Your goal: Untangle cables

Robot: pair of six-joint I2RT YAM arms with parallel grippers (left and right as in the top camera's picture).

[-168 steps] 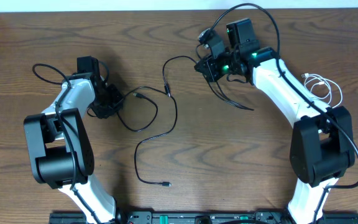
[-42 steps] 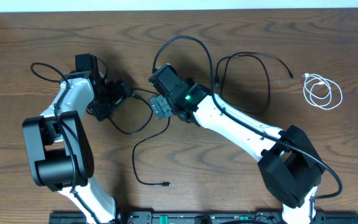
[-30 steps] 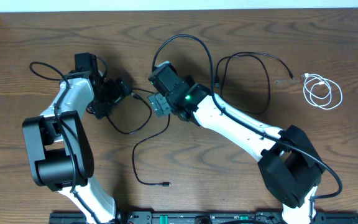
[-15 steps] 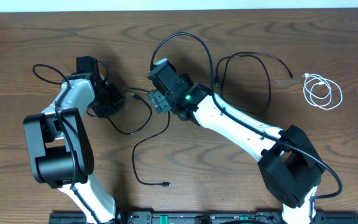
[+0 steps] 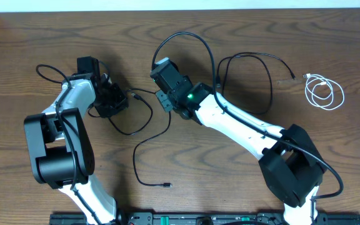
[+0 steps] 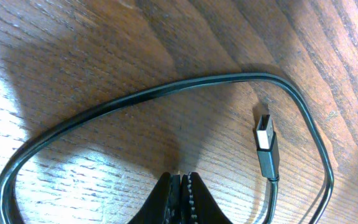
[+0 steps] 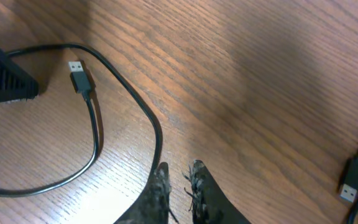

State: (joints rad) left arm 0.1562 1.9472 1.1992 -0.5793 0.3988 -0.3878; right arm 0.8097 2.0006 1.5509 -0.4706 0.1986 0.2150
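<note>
Dark brown wood-grain worktop [image 5: 230,187] fills the overhead view, with a pale strip [image 5: 167,5] along its far edge. The left end effector [image 6: 180,186] sits low over the wood, fingers pressed together, nothing seen between them. A black cable [image 6: 166,90] loops around just ahead, its USB plug [image 6: 266,140] flat on the grain. The right end effector [image 7: 178,180] is beside that same loop, fingers nearly together with a thin gap. The cable lies on the wood well below the fingers, and it is not pinched. A second black cable [image 5: 270,81] loops on the right half. The white cable [image 5: 324,94] sits coiled near the right edge, well apart.
</note>
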